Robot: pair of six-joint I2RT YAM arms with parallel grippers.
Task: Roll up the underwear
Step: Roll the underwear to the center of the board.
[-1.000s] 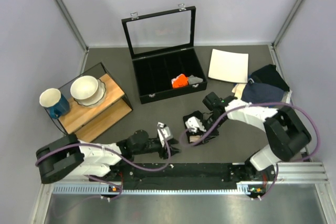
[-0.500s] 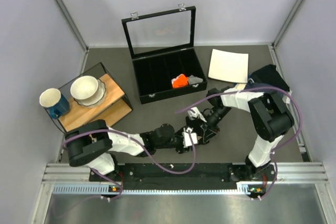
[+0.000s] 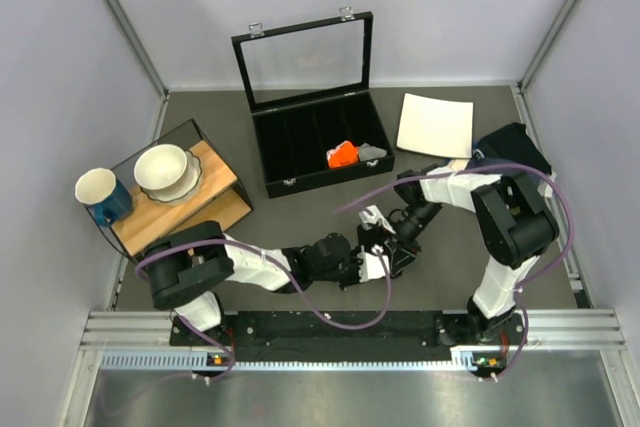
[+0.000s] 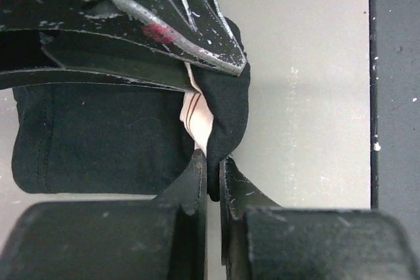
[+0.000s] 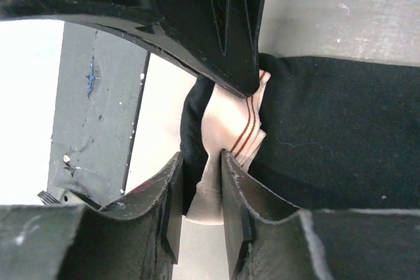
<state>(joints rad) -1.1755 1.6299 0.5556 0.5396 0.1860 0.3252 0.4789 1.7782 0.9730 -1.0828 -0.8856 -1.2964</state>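
Note:
The underwear [image 4: 98, 136] is a black bundle lying on the grey table between my two grippers. Its pale striped waistband [image 5: 230, 122] pokes out at the folded end. My left gripper [image 4: 213, 175] is shut on a black fold of that end. My right gripper [image 5: 200, 181] comes in from the opposite side, its jaws slightly open and opening round the waistband and the black fabric beside it. In the top view both grippers, left [image 3: 372, 265] and right [image 3: 390, 245], meet at the table's near middle and hide most of the garment. The right gripper's fingers [image 4: 131, 18] fill the top of the left wrist view.
A black compartment case [image 3: 320, 152] with its lid up holds an orange roll [image 3: 342, 154]. A white plate [image 3: 436, 125] and a navy garment [image 3: 505, 162] lie at the back right. A wooden shelf [image 3: 190, 202] with bowl and mug stands left. The black base rail [image 4: 394, 96] runs close by.
My left arm has shifted a little right and down at the underwear and its jaws have closed on the black fold. The right gripper has stayed at the waistband, shifting only slightly.

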